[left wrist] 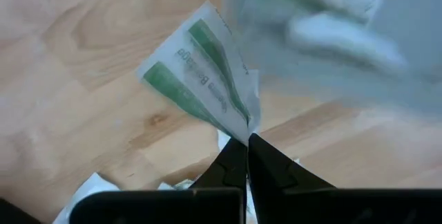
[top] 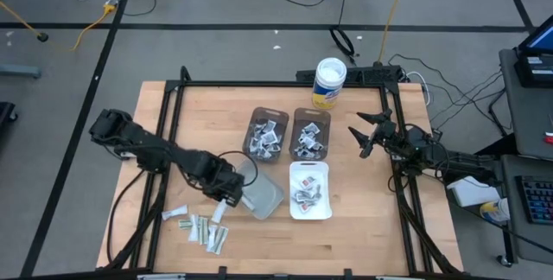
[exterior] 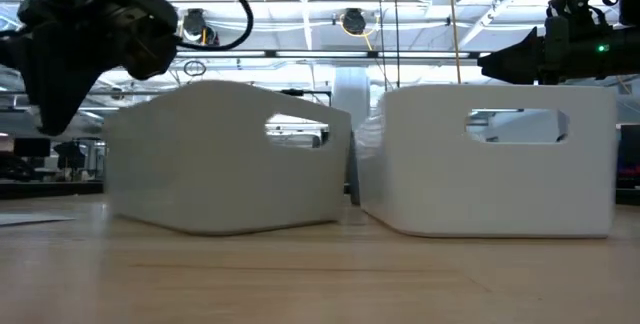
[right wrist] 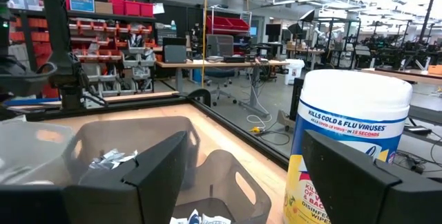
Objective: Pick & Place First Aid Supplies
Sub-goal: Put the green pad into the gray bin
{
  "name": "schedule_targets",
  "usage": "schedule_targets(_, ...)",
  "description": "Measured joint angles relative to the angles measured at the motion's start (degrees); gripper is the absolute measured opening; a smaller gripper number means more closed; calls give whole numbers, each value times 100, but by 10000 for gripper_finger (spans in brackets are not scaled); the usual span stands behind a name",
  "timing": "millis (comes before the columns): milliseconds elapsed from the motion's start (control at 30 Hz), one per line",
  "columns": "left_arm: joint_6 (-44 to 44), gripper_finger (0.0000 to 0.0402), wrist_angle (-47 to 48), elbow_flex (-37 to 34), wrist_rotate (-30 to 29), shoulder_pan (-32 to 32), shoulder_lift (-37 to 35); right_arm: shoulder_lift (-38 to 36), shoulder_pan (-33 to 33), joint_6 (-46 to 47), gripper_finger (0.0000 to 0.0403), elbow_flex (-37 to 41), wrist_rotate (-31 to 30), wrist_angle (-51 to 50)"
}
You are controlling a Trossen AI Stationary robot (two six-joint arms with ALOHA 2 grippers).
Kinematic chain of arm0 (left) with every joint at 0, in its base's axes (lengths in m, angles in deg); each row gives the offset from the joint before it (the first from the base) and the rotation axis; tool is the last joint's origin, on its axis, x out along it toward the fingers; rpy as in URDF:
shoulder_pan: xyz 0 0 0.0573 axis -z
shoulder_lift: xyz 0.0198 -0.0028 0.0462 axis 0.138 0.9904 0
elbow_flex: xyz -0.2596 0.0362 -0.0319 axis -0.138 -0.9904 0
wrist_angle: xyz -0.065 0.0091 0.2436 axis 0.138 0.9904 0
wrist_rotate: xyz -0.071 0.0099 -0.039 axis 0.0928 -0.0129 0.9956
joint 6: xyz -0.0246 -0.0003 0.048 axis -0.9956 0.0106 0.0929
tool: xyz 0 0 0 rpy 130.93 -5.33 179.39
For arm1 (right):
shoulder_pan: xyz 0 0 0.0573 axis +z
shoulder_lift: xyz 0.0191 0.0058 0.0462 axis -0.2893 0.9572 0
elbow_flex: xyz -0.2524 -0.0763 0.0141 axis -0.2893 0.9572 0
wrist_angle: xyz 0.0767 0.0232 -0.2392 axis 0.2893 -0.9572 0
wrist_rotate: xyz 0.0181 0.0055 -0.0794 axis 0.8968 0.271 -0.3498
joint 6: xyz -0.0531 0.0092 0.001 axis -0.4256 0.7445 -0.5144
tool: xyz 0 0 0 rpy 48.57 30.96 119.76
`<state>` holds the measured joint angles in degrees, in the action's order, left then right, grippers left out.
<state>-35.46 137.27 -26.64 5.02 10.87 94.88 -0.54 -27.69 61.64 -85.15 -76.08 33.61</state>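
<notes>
White disinfectant-wipes tub (top: 329,83), yellow label, stands upright at the table's (top: 371,228) far edge. Two brown bins (top: 268,131) sit side by side just in front of the tub. White bin (top: 309,190) lies nearer still; grey bin (top: 259,190) beside it, tilted.

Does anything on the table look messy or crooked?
Yes. The grey bin sits crooked, turned at an angle beside the straight white bin. A few packets lie loose on the wood near the table's front edge. The left claw pinches one green-striped packet.
</notes>
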Motion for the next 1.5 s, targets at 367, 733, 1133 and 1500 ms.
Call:
schedule_targets(367,498,1,520,934,-7,-345,-2,0,0,-2,279,-2,0,0)
schedule_targets(733,1367,1,1028,2340,-23,-772,818,0,-2,0,279,0,0,0)
schedule_targets(1133,1702,3,510,2672,396,-727,2073,1,0,-1,279,-1,-1,0)
schedule_targets(1500,1930,156,218,2668,167,-778,2107,2,-2,0,279,-2,0,2)
